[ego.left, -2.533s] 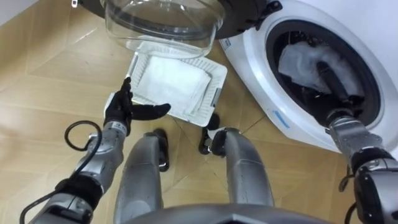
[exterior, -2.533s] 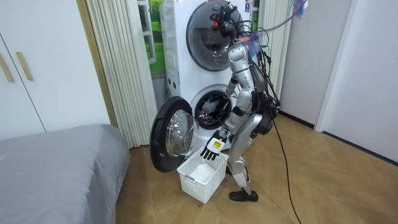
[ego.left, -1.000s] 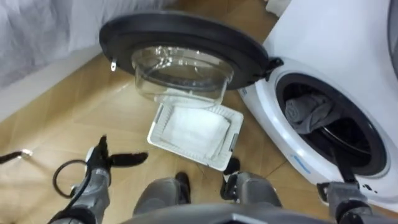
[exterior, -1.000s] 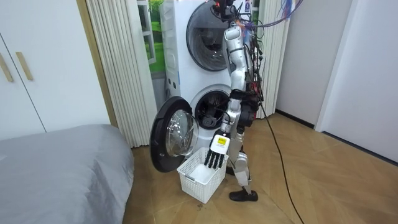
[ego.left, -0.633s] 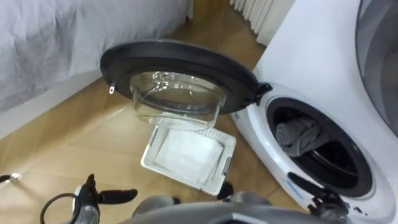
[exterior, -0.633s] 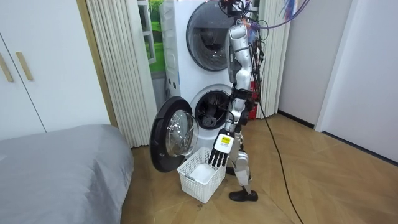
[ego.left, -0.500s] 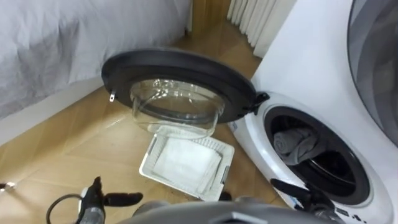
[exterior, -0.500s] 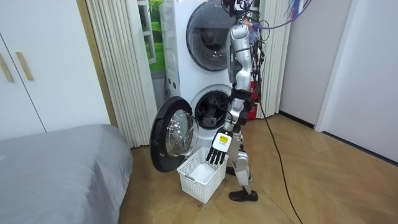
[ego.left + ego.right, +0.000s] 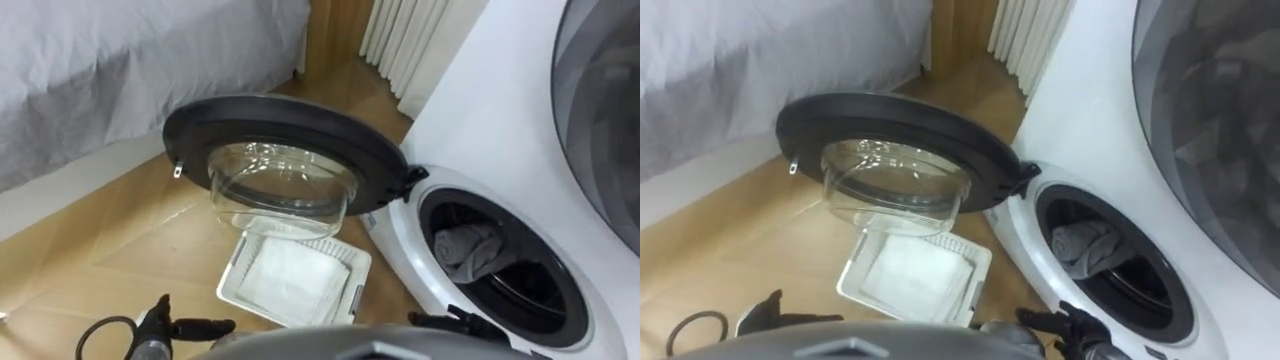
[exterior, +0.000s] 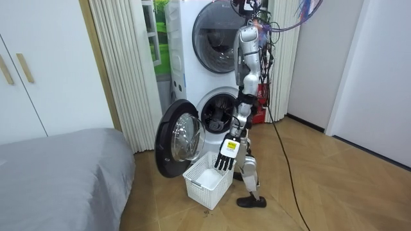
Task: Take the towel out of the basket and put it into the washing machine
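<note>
- Our left robot hand [image 9: 160,325] is hanging low at our left side with its fingers straight and relaxed, carrying nothing. In the room view it is dangling near the basket [image 10: 198,191], above its rim.
- Our right robot hand [image 9: 1065,322] is showing at the lower edge near the washing machine [image 9: 398,240], its dark fingers spread and empty, outside the drum [image 9: 540,292].
- We are standing upright in front of the stacked machines, looking down past the open door [image 9: 290,115].
- We are finding the towel [image 9: 468,246] inside the drum, bunched near the front of the opening on the hinge side and touching neither robot hand.
- We are judging the main step as done, since the towel is lying in the machine. As we are reading it, what is remaining is perhaps pushing the towel deeper and swinging the door shut.
- We are also noticing a flat white cloth [image 9: 290,282] lying in the basket; whether it is another towel to load we cannot tell.
- The towel is looking grey, soft and crumpled, folding over itself in loose rolls.
- The door is pairing a round dark rim with a clear, bulging glass bowl [image 9: 280,185] that is catching reflections. The machine's body is looking smooth, white and hard.
- The basket is looking like rectangular white plastic with slotted walls, sitting on a glossy wooden floor [image 9: 110,250].
</note>
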You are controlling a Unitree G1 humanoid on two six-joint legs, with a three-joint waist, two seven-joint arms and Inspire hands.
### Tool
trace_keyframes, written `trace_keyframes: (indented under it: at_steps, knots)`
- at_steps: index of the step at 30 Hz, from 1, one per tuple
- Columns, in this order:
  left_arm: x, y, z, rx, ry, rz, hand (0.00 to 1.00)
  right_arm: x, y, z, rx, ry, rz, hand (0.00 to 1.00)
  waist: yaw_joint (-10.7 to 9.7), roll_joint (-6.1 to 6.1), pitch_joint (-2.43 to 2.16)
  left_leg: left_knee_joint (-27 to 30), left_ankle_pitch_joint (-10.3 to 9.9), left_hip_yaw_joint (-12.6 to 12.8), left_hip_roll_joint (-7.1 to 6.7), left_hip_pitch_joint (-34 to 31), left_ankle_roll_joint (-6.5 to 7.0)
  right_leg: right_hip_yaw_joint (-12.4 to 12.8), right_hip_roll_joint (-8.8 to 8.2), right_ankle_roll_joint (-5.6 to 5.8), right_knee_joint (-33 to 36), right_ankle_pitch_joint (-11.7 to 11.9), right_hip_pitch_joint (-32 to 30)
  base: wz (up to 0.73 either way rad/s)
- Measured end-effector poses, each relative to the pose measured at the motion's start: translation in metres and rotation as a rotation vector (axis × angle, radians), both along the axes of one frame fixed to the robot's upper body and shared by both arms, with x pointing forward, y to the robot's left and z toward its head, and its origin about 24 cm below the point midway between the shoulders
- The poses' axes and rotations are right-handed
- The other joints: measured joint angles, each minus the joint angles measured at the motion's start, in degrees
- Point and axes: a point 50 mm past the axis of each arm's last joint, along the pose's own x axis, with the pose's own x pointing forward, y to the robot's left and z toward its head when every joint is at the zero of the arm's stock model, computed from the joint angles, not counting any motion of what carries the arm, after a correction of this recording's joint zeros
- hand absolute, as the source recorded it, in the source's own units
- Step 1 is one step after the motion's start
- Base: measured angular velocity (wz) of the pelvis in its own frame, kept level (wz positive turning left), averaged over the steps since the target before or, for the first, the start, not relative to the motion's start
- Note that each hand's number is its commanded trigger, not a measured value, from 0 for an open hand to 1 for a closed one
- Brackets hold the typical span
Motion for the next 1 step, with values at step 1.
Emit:
trace_keyframes:
  at_steps: [1]
  knots:
    - [-0.0018,0.0005,0.0,0.001,0.003,0.006,0.0,-0.0005,0.0,-0.0001,0.002,0.005,-0.002,0.0,0.0,0.03,-0.02,-0.1,0.0,0.0,0.02,0.1,0.0,0.0,0.05,0.0,0.0,0.0,0.0,0.0]
